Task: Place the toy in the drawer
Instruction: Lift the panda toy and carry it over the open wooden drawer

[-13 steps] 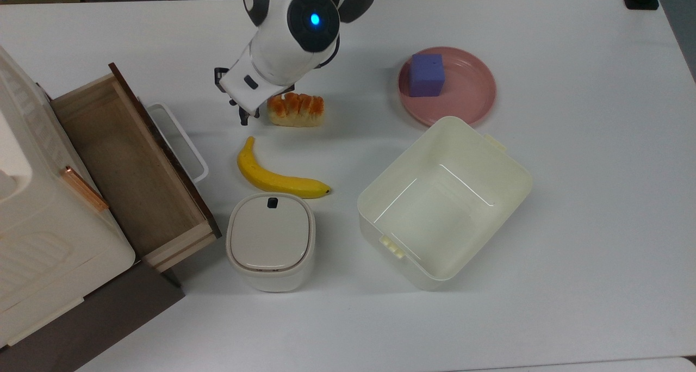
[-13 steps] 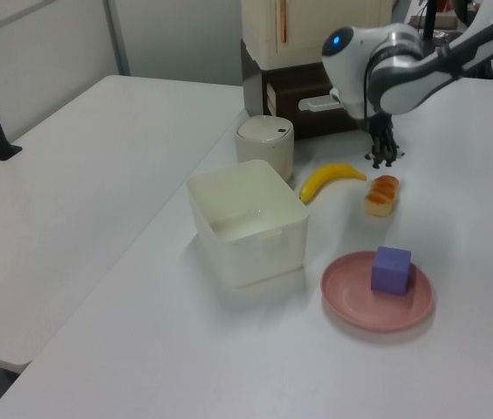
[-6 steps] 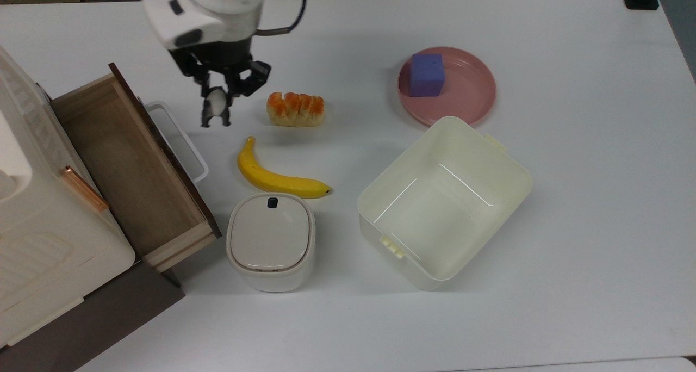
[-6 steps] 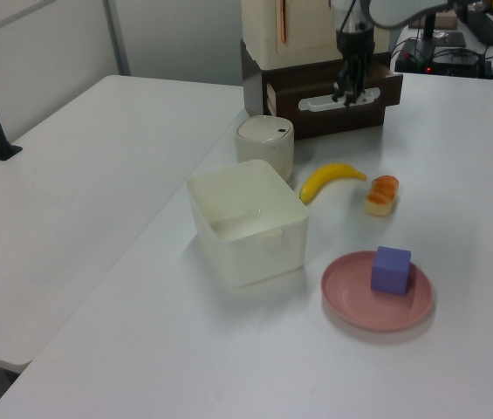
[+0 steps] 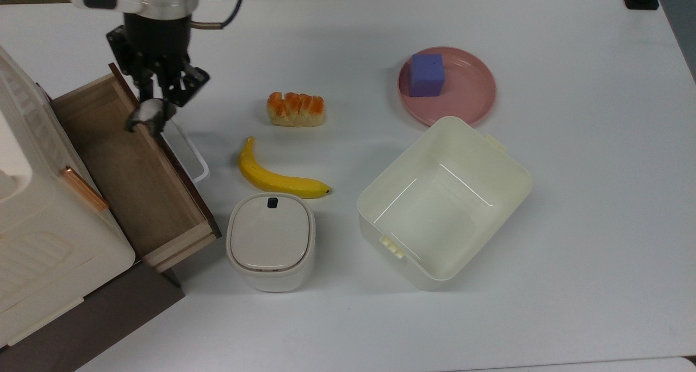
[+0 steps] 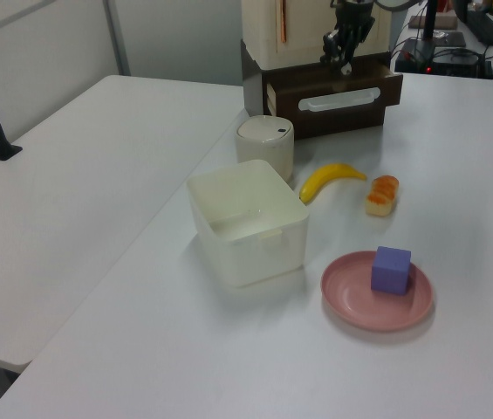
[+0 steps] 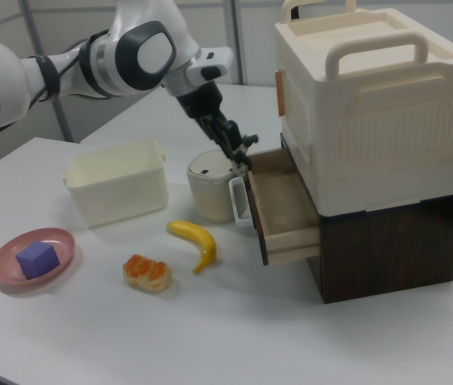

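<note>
Robot hand point(image 5: 147, 113) closed around the toy point(image 5: 150, 110), a small black-and-white figure, carried above the dark front panel of the open drawer point(image 5: 130, 181) at about 10 o'clock in the top view. Nearest the top view's bottom edge stand a white lidded bin point(image 5: 270, 241) at 7 o'clock and a cream tub point(image 5: 380, 198), open on top, near centre. Beyond them a banana point(image 5: 277, 179) lies on the white desk point(image 5: 571, 198), then a bread piece point(image 5: 295, 109), and a pink plate point(image 5: 473, 97) with a purple cube point(image 5: 427, 74) at 1 o'clock. The drawer slides out from under a cream cabinet point(image 7: 370, 104).

The carrying step seems nearly done; the toy has not yet been released. Next, the hand likely needs to travel a little further past the panel over the wooden floor of the drawer and let go. No readable writing or brand marks appear
</note>
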Tool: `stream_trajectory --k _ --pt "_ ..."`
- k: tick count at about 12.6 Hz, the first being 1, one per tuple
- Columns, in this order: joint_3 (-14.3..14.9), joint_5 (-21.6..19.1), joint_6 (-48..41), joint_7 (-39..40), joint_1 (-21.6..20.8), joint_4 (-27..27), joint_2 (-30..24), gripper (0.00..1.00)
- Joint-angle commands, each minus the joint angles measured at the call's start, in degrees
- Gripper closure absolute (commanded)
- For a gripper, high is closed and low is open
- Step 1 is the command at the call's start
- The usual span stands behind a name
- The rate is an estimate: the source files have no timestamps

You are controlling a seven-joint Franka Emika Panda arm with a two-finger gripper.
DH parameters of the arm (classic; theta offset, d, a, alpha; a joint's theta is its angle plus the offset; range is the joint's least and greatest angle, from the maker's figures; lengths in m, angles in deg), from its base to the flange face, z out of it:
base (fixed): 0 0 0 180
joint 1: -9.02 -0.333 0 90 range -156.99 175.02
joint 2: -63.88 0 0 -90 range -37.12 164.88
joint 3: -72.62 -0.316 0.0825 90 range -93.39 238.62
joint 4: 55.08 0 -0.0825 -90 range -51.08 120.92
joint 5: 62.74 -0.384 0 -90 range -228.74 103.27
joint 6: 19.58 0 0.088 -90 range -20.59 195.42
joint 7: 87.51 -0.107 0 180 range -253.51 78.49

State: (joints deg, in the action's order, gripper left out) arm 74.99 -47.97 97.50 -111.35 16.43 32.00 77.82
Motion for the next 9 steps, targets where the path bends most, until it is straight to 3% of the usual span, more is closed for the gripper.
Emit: stream_trajectory --k 1,4,5,6,7,9 --pt "2.1 -0.7 3.0 -2.4 0.8 -0.8 0.2 1.00" --pt "3.2 0.4 5.2 -2.1 2.0 -0.7 1.2 1.00" --pt "3.2 0.3 5.3 -2.0 2.4 -0.6 1.2 0.84" --pt "3.2 0.0 5.3 -2.4 2.9 -0.6 1.2 0.18" --pt "3.3 0.6 5.3 -2.2 3.1 -0.6 1.2 0.00" --pt "3.3 0.6 5.3 -2.3 3.2 -0.5 1.1 0.00"
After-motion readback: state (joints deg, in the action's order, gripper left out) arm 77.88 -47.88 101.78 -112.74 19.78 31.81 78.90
